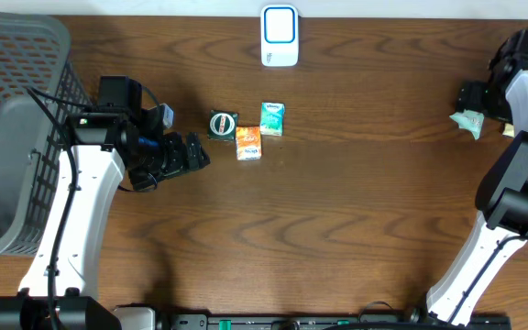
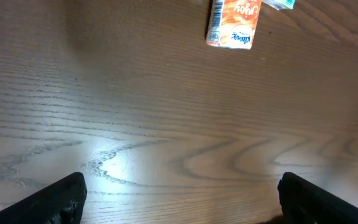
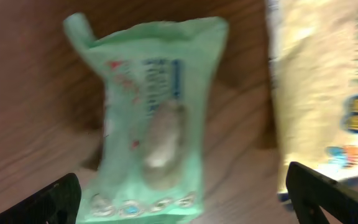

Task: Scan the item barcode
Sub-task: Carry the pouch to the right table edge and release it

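Right pincer [image 3: 194,202] stood spread over green packet [image 3: 148,124] by the bench [image 1: 356,229] right edge; left pincer [image 2: 188,202] spread near orange packet [image 2: 234,22]; lettering blurred.

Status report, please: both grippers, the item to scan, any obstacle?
Left gripper open, empty. Right gripper open above green packet on table. Pale yellow packet close beside it.

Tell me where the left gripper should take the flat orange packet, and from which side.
I'd pinch the flat orange rectangular packet across its narrow width at the end nearer the robot, the open left gripper coming straight down. It lies flat, so its long edges seem the only purchase, and its far end is crowded by the square dark box and the teal packet.
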`<action>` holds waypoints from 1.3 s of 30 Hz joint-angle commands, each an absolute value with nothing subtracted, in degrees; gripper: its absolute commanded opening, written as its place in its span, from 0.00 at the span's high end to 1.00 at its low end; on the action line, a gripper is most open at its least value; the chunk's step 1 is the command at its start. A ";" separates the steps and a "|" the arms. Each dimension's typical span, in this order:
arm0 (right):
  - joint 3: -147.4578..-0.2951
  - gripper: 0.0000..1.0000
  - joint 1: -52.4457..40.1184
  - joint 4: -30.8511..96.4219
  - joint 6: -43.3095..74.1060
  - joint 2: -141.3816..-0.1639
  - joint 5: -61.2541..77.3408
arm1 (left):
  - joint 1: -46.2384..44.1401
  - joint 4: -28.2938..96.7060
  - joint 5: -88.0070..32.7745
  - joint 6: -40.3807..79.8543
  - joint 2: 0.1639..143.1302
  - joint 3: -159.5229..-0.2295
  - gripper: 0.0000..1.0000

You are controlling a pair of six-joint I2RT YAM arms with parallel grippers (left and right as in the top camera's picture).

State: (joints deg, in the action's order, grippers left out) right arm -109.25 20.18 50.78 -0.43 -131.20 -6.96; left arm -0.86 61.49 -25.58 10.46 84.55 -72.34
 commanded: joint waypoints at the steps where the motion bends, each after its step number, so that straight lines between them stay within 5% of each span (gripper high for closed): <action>1: -109.12 0.06 19.33 50.76 0.84 -130.91 -1.30 | -0.99 61.63 -25.91 9.69 84.97 -72.23 0.02; 5: -109.12 0.19 17.87 50.00 2.85 -130.89 -0.23 | -0.99 61.63 -25.91 9.69 84.97 -72.23 0.02; 7: -109.12 0.44 16.82 49.17 2.96 -130.89 -0.25 | -0.99 61.63 -25.91 9.69 84.97 -72.23 0.02; 10: -109.12 0.64 15.86 48.38 2.96 -130.89 -0.25 | -0.99 61.63 -25.91 9.69 84.97 -72.23 0.02; 17: -108.90 0.97 14.50 46.17 2.96 -130.96 -0.27 | -0.99 61.63 -25.91 9.69 84.97 -72.23 0.02; 39: -102.54 0.99 19.22 41.32 6.48 -129.86 -17.23 | -0.99 61.63 -25.91 9.69 84.97 -72.23 0.02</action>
